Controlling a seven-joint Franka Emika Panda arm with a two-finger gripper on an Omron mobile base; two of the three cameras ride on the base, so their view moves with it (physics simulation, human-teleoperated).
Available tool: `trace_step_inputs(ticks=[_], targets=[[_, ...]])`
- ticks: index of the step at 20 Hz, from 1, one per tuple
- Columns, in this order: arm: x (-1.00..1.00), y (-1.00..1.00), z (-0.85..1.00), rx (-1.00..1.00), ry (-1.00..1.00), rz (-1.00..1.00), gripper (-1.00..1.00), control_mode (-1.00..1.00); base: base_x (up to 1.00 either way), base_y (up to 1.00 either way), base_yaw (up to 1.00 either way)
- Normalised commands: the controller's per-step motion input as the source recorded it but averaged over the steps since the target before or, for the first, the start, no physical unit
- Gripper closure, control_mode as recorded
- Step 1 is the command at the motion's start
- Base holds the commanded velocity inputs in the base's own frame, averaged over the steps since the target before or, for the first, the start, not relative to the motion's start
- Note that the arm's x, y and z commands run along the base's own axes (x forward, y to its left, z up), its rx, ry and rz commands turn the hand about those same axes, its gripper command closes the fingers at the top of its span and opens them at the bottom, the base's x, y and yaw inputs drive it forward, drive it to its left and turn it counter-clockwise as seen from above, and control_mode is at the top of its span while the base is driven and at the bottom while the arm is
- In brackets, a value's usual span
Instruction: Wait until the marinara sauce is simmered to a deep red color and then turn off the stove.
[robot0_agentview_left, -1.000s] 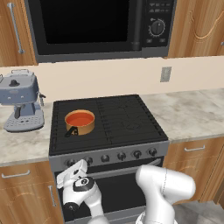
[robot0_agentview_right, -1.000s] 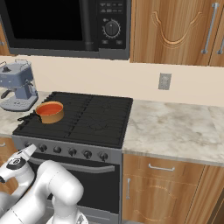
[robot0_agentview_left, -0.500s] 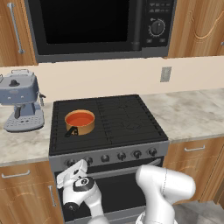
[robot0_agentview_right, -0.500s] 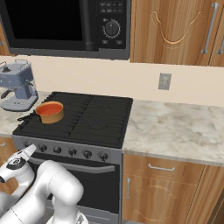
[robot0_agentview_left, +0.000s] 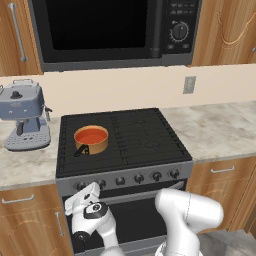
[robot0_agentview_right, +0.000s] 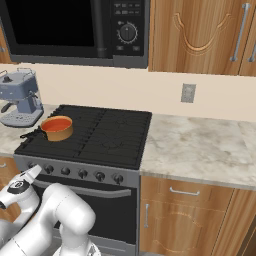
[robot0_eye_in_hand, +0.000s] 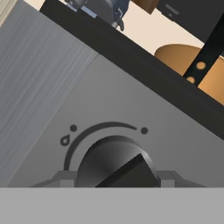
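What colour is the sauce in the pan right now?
Orange-red, not deep red; the sauce shows best in the left base view.

A: What is close in front of the camera?

B: A round black knob (robot0_eye_in_hand: 117, 162) with a raised bar across it, on the grey steel front strip of the stove (robot0_eye_in_hand: 131, 109). A dark arc with a flame mark and two dots runs around its top.

A: And above the strip?

B: The black edge of the cooktop, then the copper-orange saucepan (robot0_eye_in_hand: 192, 65) with its dark handle, which has two rivets. At the top, part of a blue-grey coffee machine (robot0_eye_in_hand: 103, 8).
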Motion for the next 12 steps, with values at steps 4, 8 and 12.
trace_step_inputs(ticks=[4,8,12], targets=[[0.00,0.00,0.00,0.00,0.00,0.00,1.00,-1.00,0.00,0.00,0.00],[0.00,0.00,0.00,0.00,0.00,0.00,1.00,-1.00,0.00,0.00,0.00],[0.00,0.00,0.00,0.00,0.00,0.00,1.00,-1.00,0.00,0.00,0.00]])
